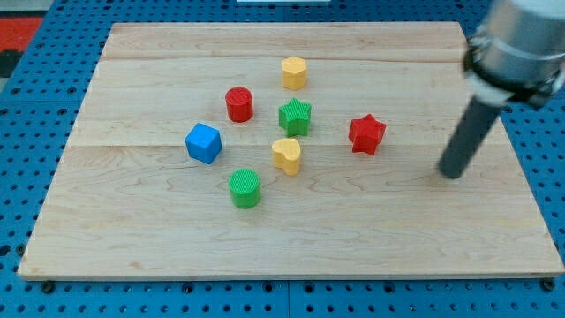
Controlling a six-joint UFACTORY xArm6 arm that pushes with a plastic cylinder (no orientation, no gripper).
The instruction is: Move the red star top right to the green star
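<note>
The red star (366,133) lies right of the board's middle. The green star (296,117) lies to its left, a little higher in the view, with a gap between them. My tip (451,174) is down at the board on the view's right, to the right of and slightly below the red star, apart from it. The dark rod rises from the tip toward the view's top right corner.
A red cylinder (239,104) and a yellow hexagonal block (294,72) lie near the green star. A yellow heart-like block (287,155), a blue cube (203,143) and a green cylinder (244,188) lie lower left. The wooden board (132,238) sits on a blue pegboard.
</note>
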